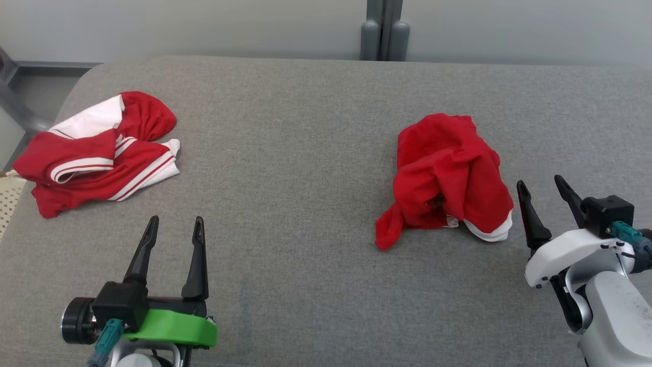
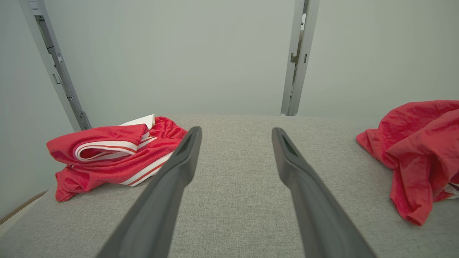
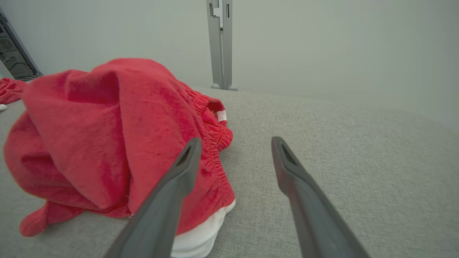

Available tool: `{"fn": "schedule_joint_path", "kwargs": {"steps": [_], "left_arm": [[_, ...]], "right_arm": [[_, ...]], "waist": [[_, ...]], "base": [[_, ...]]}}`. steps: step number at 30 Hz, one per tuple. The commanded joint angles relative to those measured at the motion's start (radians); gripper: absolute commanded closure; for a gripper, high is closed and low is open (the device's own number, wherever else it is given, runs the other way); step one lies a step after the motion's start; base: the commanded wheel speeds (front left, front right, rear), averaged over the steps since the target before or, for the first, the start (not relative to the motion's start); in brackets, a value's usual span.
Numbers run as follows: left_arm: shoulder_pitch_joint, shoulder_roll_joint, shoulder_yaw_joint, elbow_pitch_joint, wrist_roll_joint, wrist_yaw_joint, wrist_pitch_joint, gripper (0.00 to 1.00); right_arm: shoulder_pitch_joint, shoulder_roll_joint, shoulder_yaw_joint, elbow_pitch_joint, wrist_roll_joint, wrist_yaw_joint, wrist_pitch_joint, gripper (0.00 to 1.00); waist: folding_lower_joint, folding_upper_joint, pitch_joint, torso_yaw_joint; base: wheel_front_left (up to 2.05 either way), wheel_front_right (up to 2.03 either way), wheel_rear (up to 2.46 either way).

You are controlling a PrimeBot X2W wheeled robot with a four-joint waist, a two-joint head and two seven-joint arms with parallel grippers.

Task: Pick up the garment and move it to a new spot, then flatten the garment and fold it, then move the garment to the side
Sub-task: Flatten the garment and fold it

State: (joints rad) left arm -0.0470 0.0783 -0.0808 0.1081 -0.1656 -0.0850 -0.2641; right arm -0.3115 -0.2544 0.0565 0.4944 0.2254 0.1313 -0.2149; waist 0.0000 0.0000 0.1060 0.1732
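A crumpled plain red garment (image 1: pixel 443 168) with a white hem lies in a heap on the grey cloth-covered surface (image 1: pixel 305 153), right of centre. My right gripper (image 1: pixel 539 180) stands open just right of the heap, apart from it; in the right wrist view the garment (image 3: pixel 100 136) bulks to the left of the open gripper (image 3: pixel 236 139). A second garment, red with white stripes (image 1: pixel 97 153), lies bunched at the far left. My left gripper (image 1: pixel 175 219) is open near the front edge, holding nothing. The left wrist view has the striped garment (image 2: pixel 114 154) left of the gripper (image 2: pixel 236 129) and the plain red one (image 2: pixel 419 143) at right.
A grey metal post (image 1: pixel 384 30) rises behind the far edge against a pale wall. The surface's far-left corner is rounded, with a cream perforated object (image 1: pixel 7 199) beyond its left edge. Bare grey cloth stretches between the two garments.
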Motion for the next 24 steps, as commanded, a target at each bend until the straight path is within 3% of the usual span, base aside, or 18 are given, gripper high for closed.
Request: {"fn": "schedule_joint_path", "kwargs": {"steps": [1,18,19,20,24], "left_arm": [[-0.02,-0.002,-0.001,0.0,0.009,-0.001,-0.001,0.0],[-0.068,-0.021,-0.028,0.011,0.017,-0.002,-0.001,0.0],[-0.068,-0.022,-0.027,0.011,0.017,-0.002,-0.001,0.0],[-0.066,-0.022,-0.026,0.012,0.017,-0.001,-0.001,0.0],[-0.052,-0.024,-0.017,0.013,0.019,0.003,-0.001,0.0]], "right_arm": [[-0.019,-0.005,0.005,0.028,0.006,-0.001,-0.01,0.0],[-0.129,0.023,0.057,0.402,0.084,-0.001,-0.046,0.02],[-0.132,0.024,0.061,0.409,0.09,-0.001,-0.047,0.79],[-0.136,0.025,0.064,0.413,0.098,-0.001,-0.046,1.0],[-0.137,-0.005,0.026,0.389,0.122,-0.002,-0.048,1.0]], "waist": [[0.0,0.0,0.032,0.024],[0.0,0.0,0.092,0.078],[0.0,0.0,0.092,0.079],[0.0,0.0,0.091,0.08],[0.0,0.0,0.08,0.071]], "base": [[0.0,0.0,0.0],[0.0,0.0,0.0],[0.0,0.0,0.0],[0.0,0.0,0.0],[0.0,0.0,0.0]]}}
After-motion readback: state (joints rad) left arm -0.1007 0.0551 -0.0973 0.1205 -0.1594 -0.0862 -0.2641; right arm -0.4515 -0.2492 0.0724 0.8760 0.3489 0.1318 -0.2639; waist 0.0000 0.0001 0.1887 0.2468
